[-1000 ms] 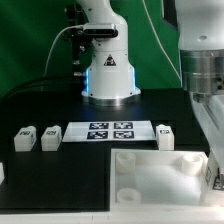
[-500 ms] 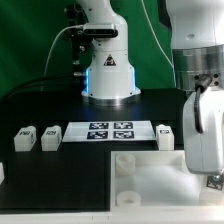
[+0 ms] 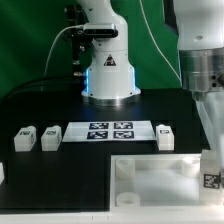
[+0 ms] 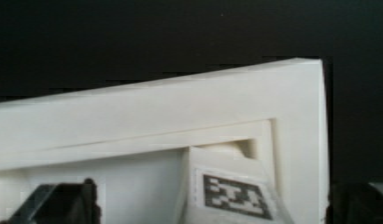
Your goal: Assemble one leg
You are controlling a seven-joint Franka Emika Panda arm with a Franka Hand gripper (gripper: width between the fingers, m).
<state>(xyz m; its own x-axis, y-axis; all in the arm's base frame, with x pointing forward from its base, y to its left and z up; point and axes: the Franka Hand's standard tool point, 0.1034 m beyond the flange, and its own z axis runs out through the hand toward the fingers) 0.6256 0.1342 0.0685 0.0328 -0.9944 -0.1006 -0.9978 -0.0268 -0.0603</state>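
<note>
Three legs, small white blocks with tags, lie in a row on the black table: two at the exterior view's left [image 3: 25, 137] [image 3: 50, 137] and one at the right [image 3: 165, 135]. The large white square piece [image 3: 155, 180] with corner sockets lies in front of them. My gripper [image 3: 212, 172] is down over its right edge. In the wrist view my gripper [image 4: 220, 205] has its fingers [image 4: 63, 205] wide apart with the piece's rim [image 4: 188, 110] and a tagged white face [image 4: 236, 193] between them. That face is on a separate part, a leg in the piece's corner.
The marker board [image 3: 110, 131] lies between the legs. The robot base [image 3: 108, 70] stands behind it. A white block [image 3: 2, 172], cut by the exterior view's left edge, lies near the table's front. A green backdrop is behind.
The arm is about where it was a second ago, at the right edge, and my gripper has opened wider. The large white piece has shifted slightly toward the front.
</note>
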